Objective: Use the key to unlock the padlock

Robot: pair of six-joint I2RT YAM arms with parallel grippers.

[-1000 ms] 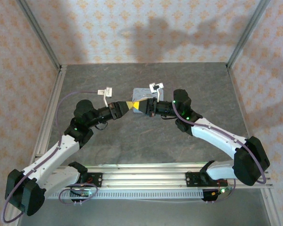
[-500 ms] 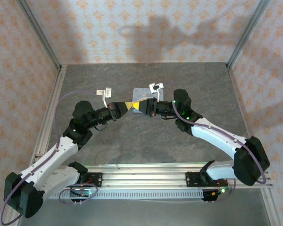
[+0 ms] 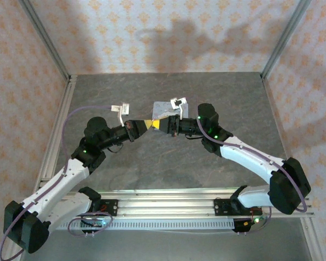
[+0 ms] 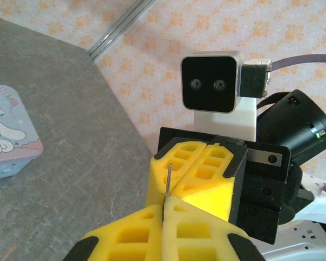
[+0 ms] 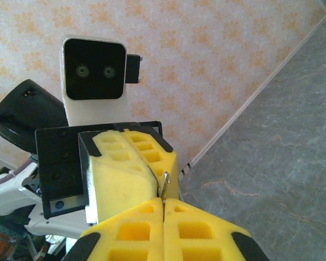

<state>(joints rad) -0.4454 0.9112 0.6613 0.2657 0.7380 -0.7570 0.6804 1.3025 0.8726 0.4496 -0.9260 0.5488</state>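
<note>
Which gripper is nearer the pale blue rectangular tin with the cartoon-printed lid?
Right. The right gripper overlaps the near edge of the pale blue tin in the top view; the left gripper faces it tip to tip, off the tin's left corner.

Blocked at centre by left gripper [image 3: 148, 124] and right gripper [image 3: 157, 125], tip to tip. Obstructed just behind by cartoon-lidded tin [image 3: 164, 109]. Passable over bare surface [image 3: 168, 163] in front.

Padlock [image 5: 165, 182] mostly hidden inside right claw [image 5: 163, 202]
</note>
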